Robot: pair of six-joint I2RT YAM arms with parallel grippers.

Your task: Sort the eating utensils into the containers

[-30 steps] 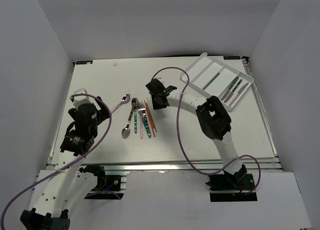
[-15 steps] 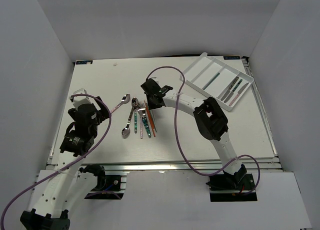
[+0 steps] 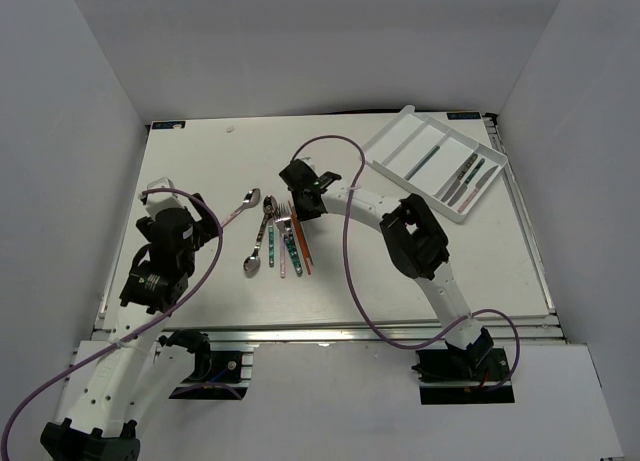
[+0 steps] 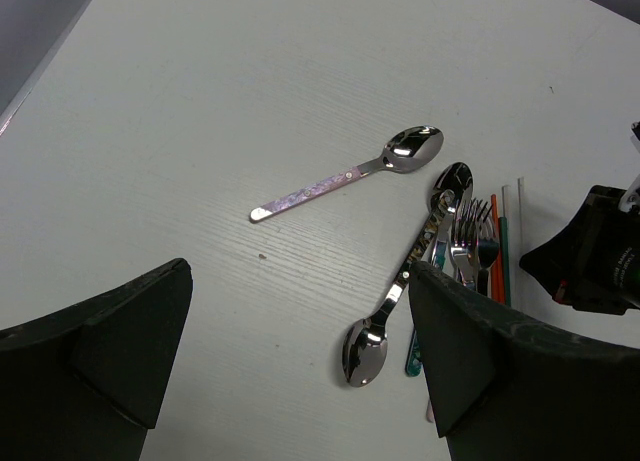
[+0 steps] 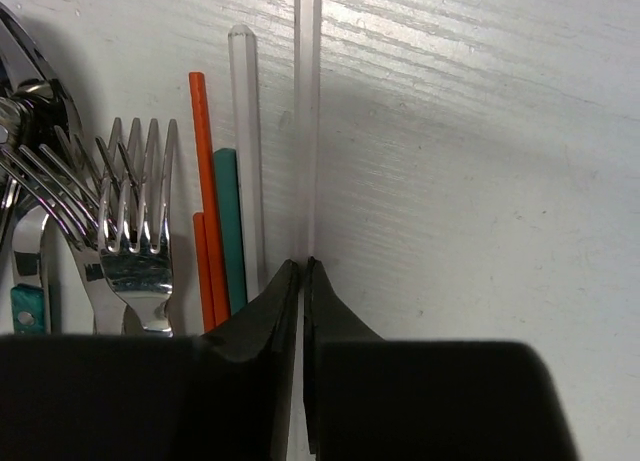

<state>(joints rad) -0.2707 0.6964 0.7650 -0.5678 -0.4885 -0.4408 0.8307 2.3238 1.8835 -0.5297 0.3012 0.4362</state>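
The step in hand looks like picking one clear plastic chopstick (image 5: 307,111) off the pile at the middle of the overhead view. The right gripper (image 5: 302,268) has its dark jaws pinched nearly together partway along the stick, low over the grained white table (image 5: 480,181). Next comes a straight lift, clear of the thin orange chopstick (image 5: 205,171) and glossy metal forks (image 5: 130,211), then a carry to the low-walled white tray (image 3: 398,143) at upper right. The left gripper (image 4: 300,321) hangs wide open and empty near a pink-handled spoon (image 4: 345,173).
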